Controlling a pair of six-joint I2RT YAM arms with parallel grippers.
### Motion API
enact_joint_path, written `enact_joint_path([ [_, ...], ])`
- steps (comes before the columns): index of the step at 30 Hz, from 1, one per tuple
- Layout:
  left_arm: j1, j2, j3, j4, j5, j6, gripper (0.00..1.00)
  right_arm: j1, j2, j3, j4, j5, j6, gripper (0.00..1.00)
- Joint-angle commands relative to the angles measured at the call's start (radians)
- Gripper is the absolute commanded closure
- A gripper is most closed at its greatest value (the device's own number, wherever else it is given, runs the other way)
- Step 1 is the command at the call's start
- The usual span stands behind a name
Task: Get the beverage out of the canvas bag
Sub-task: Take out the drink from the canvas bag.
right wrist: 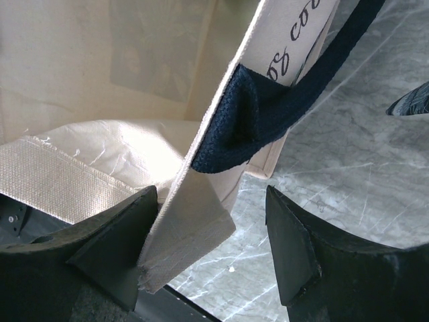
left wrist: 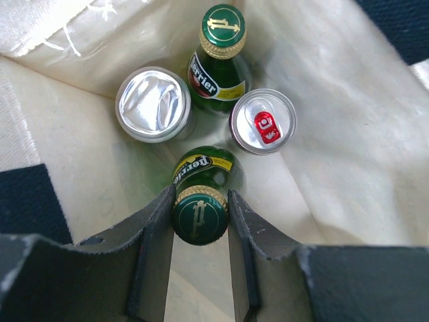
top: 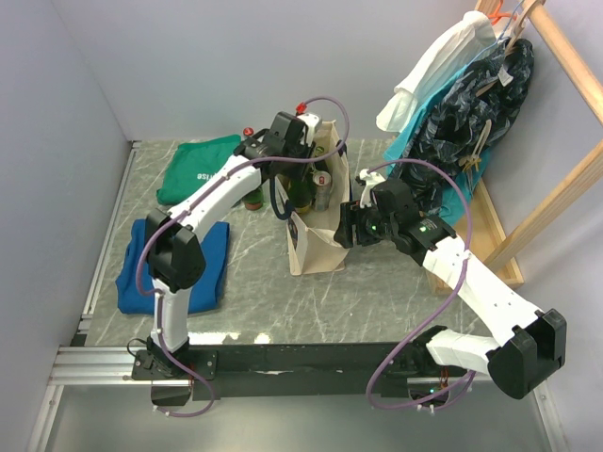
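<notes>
The canvas bag [top: 316, 243] stands upright mid-table, cream with navy handles. The left wrist view looks down into it. My left gripper [left wrist: 201, 196] is shut on the gold-rimmed cap of a green Perrier bottle [left wrist: 200, 221], the beverage nearest me. Further in stand a second Perrier bottle [left wrist: 221, 50], a foil-topped silver can [left wrist: 153, 104] and a can with a red tab [left wrist: 263, 122]. My right gripper [right wrist: 211, 194] is open at the bag's right side. The bag's rim corner [right wrist: 191, 231] lies between its jaws against the left finger [right wrist: 117, 251], below the navy handle [right wrist: 268, 114].
A folded green cloth [top: 198, 168] lies at the back left and a blue cloth [top: 174, 268] at the front left. A bottle [top: 252, 198] stands on the table left of the bag. Garments [top: 471, 94] hang on a wooden rack [top: 556, 188] at the right.
</notes>
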Motion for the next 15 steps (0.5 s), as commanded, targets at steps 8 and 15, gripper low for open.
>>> enact_joint_path([
  [8,-0.004,-0.189,0.076,0.114,0.075,0.01,0.99,0.009,0.013,0.009,-0.047,0.017,-0.02,0.28],
  [15,-0.006,-0.214,0.067,0.111,0.075,0.008,0.99,0.009,0.006,0.008,-0.05,0.021,-0.02,0.29],
])
